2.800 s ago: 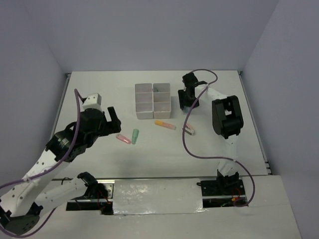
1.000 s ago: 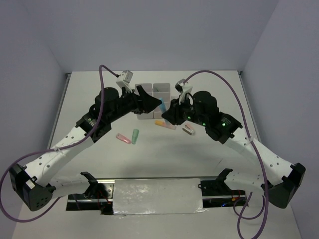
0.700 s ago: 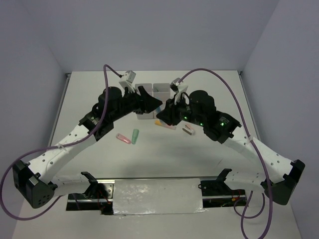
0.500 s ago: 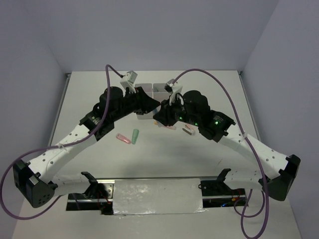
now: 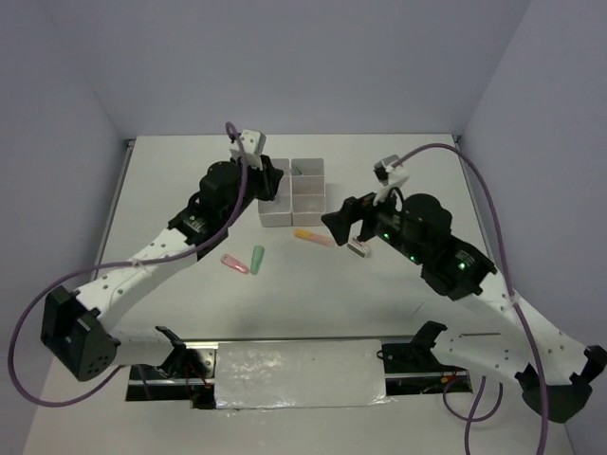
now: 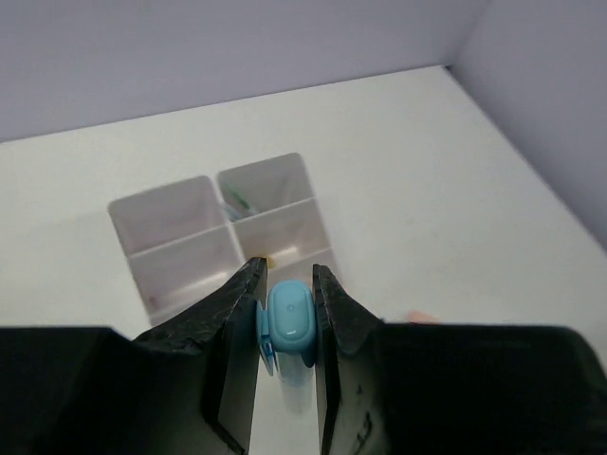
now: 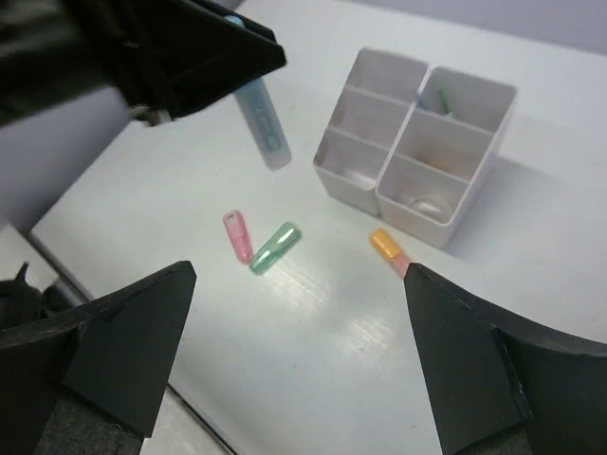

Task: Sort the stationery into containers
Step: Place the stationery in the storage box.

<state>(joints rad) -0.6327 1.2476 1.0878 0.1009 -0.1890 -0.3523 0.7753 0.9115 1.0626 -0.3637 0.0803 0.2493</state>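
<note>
My left gripper point(image 6: 286, 268) is shut on a blue marker point(image 6: 291, 322), gripping it at the cap. The marker hangs point-down above the table, just in front of the white containers point(image 6: 180, 275). In the right wrist view the same marker point(image 7: 264, 128) hangs from the left gripper's black fingers point(image 7: 223, 52). My right gripper point(image 7: 299, 351) is open and empty, right of the containers point(image 5: 277, 218) and above the table. Below it lie a pink marker point(image 7: 236, 236), a green marker point(image 7: 275, 246) and an orange marker point(image 7: 387, 248).
A green item point(image 7: 442, 100) lies in a far compartment, and pale items show in other compartments. A small tan piece point(image 5: 360, 248) lies on the table next to the orange marker point(image 5: 313, 237). The pink marker point(image 5: 234, 263) and the green marker point(image 5: 257, 259) lie side by side, left of centre.
Both grippers met at the blue marker in front of the containers. The right gripper has since opened and drawn back to the right. The left gripper closed on the marker and keeps it.
</note>
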